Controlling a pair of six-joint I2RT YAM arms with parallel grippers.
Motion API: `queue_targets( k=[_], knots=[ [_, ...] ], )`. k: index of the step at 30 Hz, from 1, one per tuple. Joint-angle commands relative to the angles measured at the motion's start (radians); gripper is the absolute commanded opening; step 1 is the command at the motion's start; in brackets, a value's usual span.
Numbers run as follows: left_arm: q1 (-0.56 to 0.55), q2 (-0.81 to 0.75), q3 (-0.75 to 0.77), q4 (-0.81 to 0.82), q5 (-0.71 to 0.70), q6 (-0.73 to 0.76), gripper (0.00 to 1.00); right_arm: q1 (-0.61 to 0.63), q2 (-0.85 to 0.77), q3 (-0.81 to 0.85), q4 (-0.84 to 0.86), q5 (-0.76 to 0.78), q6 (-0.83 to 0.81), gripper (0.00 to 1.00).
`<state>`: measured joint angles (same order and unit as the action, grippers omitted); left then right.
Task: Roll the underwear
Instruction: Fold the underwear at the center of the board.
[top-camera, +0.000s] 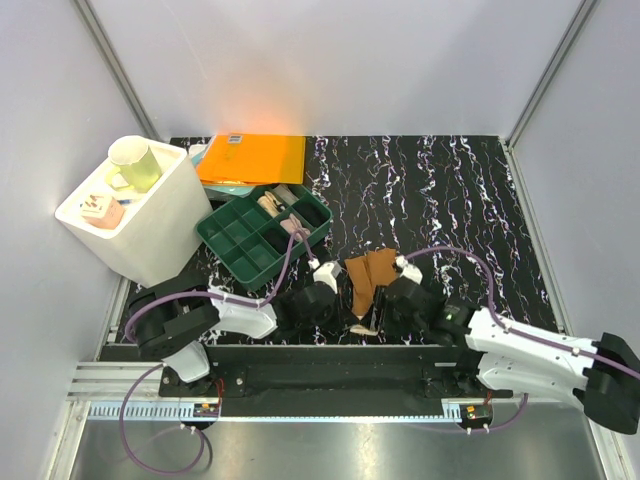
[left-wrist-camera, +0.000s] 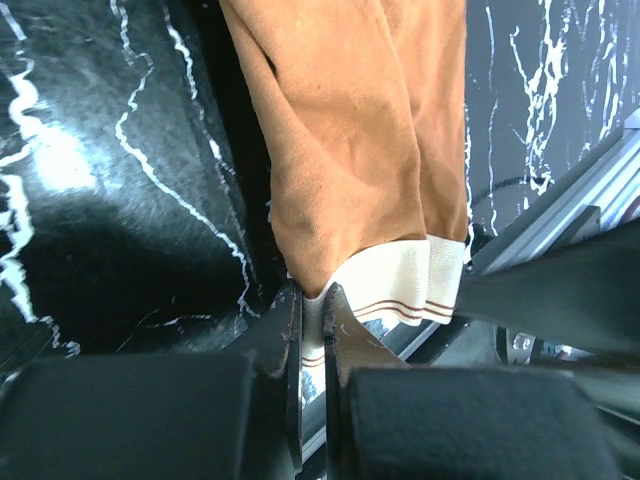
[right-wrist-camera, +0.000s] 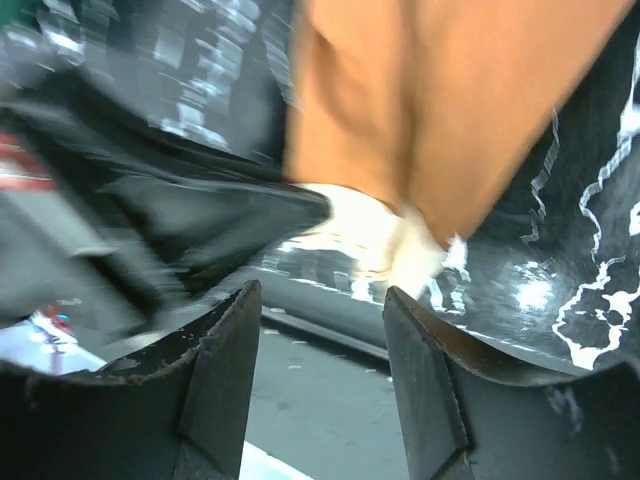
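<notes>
Two thin stripes (left-wrist-camera: 392, 308), pale waistband (left-wrist-camera: 400, 282), brown underwear (left-wrist-camera: 350, 130)

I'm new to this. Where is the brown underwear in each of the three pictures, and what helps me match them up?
Top view: the brown underwear lies low centre, near the front edge of the table.
Left wrist view: it fills the upper middle, with its pale waistband lowest.
Right wrist view: upper centre and right, blurred.
Shared landmark: the black, white-veined table under it.
</notes>
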<state>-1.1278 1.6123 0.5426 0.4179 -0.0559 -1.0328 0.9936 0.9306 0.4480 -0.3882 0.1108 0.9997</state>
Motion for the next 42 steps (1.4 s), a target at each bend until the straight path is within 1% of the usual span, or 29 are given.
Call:
queue_targets(
  k=[1, 2, 3, 4, 6, 8, 10, 15, 21, 27, 35, 42],
  knots=[
    [0.000, -0.040, -0.032, -0.185, -0.051, 0.046, 0.00, -0.045, -0.007, 0.235, -0.198, 0.090, -0.123, 0.58],
    [0.000, -0.046, -0.036, -0.189, -0.048, 0.051, 0.00, -0.074, 0.011, 0.266, -0.199, 0.067, -0.156, 0.55],
    [0.000, -0.054, -0.046, -0.192, -0.047, 0.056, 0.00, -0.151, 0.066, 0.318, -0.198, 0.023, -0.212, 0.52],
    [0.000, -0.064, -0.049, -0.197, -0.045, 0.057, 0.00, -0.185, 0.097, 0.343, -0.195, 0.007, -0.245, 0.51],
    [0.000, -0.071, -0.059, -0.197, -0.039, 0.057, 0.00, -0.239, 0.195, 0.388, -0.164, -0.023, -0.341, 0.49],
    [0.000, -0.077, -0.056, -0.199, -0.035, 0.062, 0.00, -0.282, 0.264, 0.454, -0.109, -0.048, -0.393, 0.48],
    [0.000, -0.075, -0.055, -0.200, -0.033, 0.063, 0.00, -0.323, 0.376, 0.517, -0.075, -0.101, -0.450, 0.47],
    [0.000, -0.075, -0.039, -0.215, -0.028, 0.066, 0.00, -0.357, 0.597, 0.622, 0.023, -0.190, -0.522, 0.44],
    [0.000, -0.089, -0.038, -0.232, -0.038, 0.068, 0.00, -0.381, 0.770, 0.675, 0.077, -0.243, -0.575, 0.42],
    [0.000, -0.089, -0.039, -0.237, -0.039, 0.065, 0.00, -0.385, 0.835, 0.675, 0.117, -0.264, -0.593, 0.41],
    [0.000, -0.097, -0.044, -0.241, -0.041, 0.062, 0.00, -0.389, 0.860, 0.653, 0.134, -0.244, -0.599, 0.41],
    [0.000, -0.098, -0.046, -0.240, -0.041, 0.059, 0.00, -0.397, 0.853, 0.640, 0.135, -0.220, -0.605, 0.46]
  ],
)
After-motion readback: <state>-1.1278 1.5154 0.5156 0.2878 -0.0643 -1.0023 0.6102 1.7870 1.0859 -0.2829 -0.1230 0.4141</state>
